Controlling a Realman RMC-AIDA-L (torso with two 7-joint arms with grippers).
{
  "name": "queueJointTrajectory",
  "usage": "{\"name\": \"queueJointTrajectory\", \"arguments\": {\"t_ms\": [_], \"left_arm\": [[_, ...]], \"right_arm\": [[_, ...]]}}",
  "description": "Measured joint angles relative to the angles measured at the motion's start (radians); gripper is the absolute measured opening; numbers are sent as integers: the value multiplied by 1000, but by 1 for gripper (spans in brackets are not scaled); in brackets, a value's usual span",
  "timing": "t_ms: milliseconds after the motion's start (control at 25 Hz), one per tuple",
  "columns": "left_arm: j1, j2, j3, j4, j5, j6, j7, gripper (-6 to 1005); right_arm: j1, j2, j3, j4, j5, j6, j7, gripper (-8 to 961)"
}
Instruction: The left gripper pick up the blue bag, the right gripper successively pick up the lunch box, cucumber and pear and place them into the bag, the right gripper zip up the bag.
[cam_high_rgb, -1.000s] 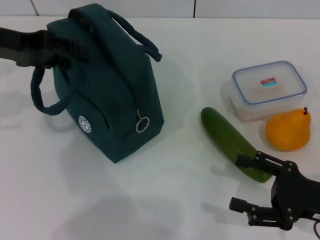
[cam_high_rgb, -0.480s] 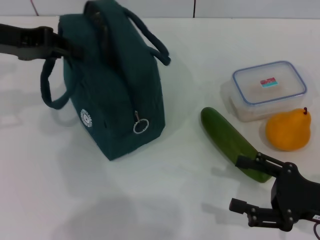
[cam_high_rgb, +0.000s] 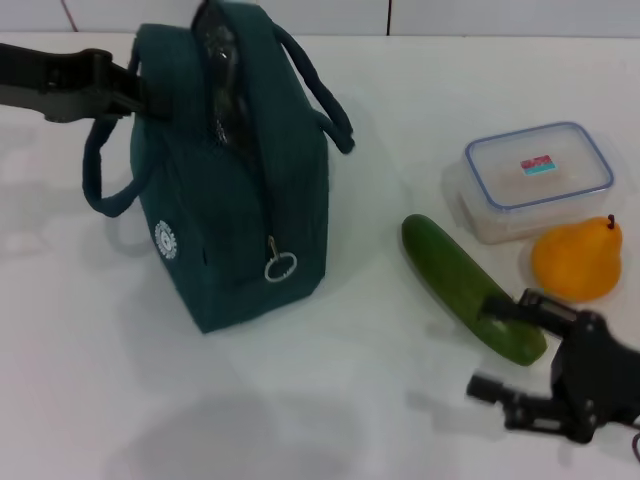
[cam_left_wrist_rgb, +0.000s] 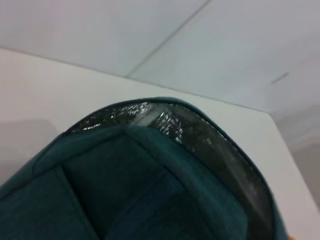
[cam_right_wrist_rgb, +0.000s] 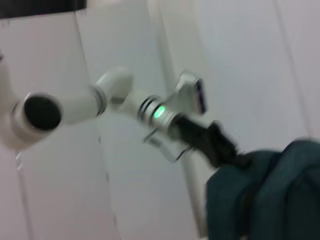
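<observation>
Blue bag (cam_high_rgb: 235, 170) stands upright on the table (cam_high_rgb: 100, 350), top gaping with foil showing, left gripper (cam_high_rgb: 130, 88) clamped on its upper edge; right gripper (cam_high_rgb: 505, 345), fingers spread and holding nothing, hovers just beside the cucumber (cam_high_rgb: 460, 285), pear (cam_high_rgb: 575, 262) and lunch box (cam_high_rgb: 530, 180) beyond it.

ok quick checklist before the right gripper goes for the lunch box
1. Blue bag held at its upper edge by the left gripper: ok.
2. Bag mouth open, foil lining showing: ok, though only narrowly.
3. Right gripper open: ok.
4. Lunch box lid on, nothing on top: ok.
5. Path to box: not ok, cucumber and pear lie between.
6. Left grip firmness: cannot tell.
</observation>
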Motion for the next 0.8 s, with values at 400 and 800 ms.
{"name": "queueJointTrajectory", "arguments": {"t_ms": [400,800], "left_arm": [[12,-9,1,-1,-153,67,-18,42],[21,-22,30,4,-161,67,-11,42]], "right_arm": [[-17,-9,10,166,449,-35,273,813],[4,-5,11,201,633,266,650,807]]}}
